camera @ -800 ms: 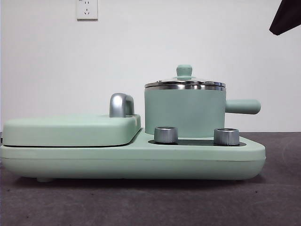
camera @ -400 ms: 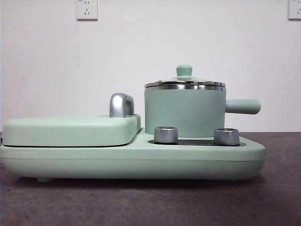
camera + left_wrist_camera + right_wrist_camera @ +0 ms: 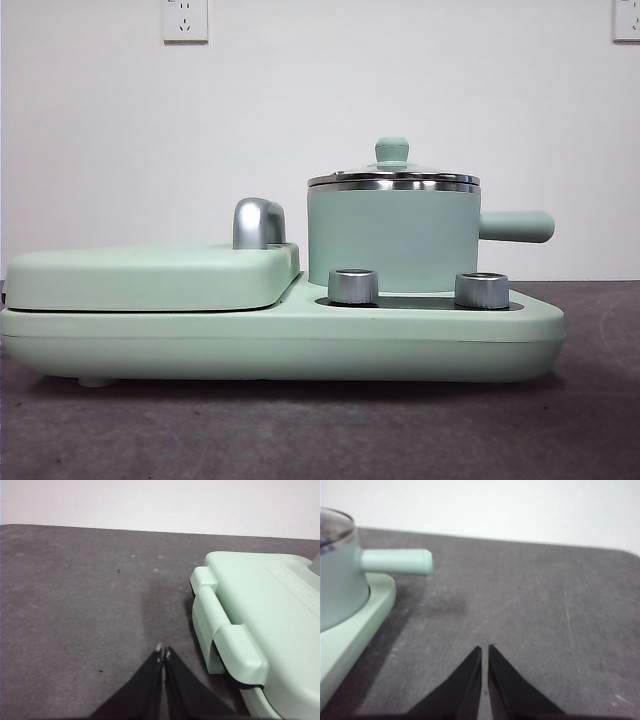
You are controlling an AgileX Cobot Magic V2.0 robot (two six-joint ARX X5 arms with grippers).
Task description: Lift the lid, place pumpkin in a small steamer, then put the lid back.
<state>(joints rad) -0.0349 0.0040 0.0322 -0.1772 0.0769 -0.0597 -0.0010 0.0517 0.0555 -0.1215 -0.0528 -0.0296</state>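
The small steamer (image 3: 392, 238) is a mint-green pot with a straight side handle (image 3: 516, 226); it stands on the right of the appliance base. The glass lid (image 3: 392, 176) with its mint knob rests on the pot's steel rim. The pot (image 3: 337, 587) and its handle (image 3: 397, 561) also show in the right wrist view. The pumpkin is out of view. My left gripper (image 3: 163, 653) is shut and empty over bare table beside the appliance's flat cover. My right gripper (image 3: 485, 650) is shut and empty over the table, apart from the pot's handle. Neither gripper shows in the front view.
The wide mint-green appliance base (image 3: 280, 335) has two silver knobs (image 3: 353, 286) at its front. Its flat hinged cover (image 3: 150, 275) with a chrome handle (image 3: 258, 222) lies on the left and also shows in the left wrist view (image 3: 260, 615). The dark grey table (image 3: 320, 430) spreads all around.
A dark arm tip at the front view's top right corner has left the picture. The pot, lid and appliance have not moved.
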